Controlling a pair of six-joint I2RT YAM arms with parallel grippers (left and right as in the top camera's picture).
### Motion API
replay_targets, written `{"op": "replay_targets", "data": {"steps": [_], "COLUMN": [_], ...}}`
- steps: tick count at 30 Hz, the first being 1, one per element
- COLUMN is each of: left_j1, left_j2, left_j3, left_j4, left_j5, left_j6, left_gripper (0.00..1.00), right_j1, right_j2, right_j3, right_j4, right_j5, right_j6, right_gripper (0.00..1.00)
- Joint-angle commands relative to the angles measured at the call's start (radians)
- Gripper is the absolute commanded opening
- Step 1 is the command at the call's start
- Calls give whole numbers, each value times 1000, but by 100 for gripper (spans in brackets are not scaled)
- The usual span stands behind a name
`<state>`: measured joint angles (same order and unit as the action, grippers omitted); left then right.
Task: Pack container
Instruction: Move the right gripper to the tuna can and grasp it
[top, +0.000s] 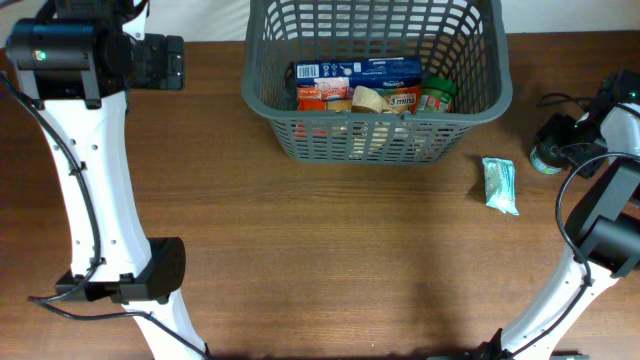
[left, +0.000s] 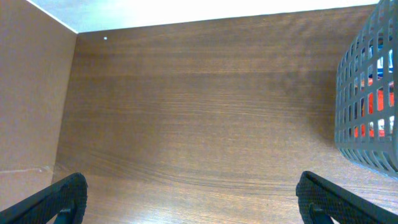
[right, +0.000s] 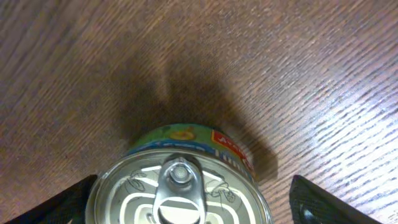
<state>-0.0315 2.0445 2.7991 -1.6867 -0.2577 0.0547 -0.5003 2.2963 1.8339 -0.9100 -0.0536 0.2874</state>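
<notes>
The dark grey slotted plastic basket (top: 330, 140) sits upright at the far middle of the wooden surface (top: 330, 250). Its long axis runs left to right, with groceries inside. My right claw (right: 196, 205) gapes wide either side of an upright pull-tab tin (right: 180, 174). My left claw (left: 196, 202) hangs wide beside the basket.

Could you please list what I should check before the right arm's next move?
1. Open right gripper: ok.
2. Its fingers flank the can: ok, one each side.
3. Upright can: ok, lid faces up.
4. Teal packet apart from can: ok.
5. Open left gripper away from basket: ok, beside it, not touching.
6. Grip depth on can: cannot tell.
</notes>
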Motion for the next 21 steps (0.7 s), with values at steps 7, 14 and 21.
{"op": "replay_targets", "data": {"steps": [7,14,21], "left_j1": [2,2,2], "left_j2": [-3,-3,-2], "left_j3": [0,0,0], "left_j4": [0,0,0], "left_j5": [8,8,8], "left_j6": [-17,-17,-17], "left_gripper": [99,99,99], "right_j1": [3,3,3], "right_j2": [19,19,33], "right_j3": [-18,-18,-18], "right_j4": [14,13,11], "right_j5": [5,6,6], "right_j6": [10,10,10], "right_gripper": [86,86,85]}}
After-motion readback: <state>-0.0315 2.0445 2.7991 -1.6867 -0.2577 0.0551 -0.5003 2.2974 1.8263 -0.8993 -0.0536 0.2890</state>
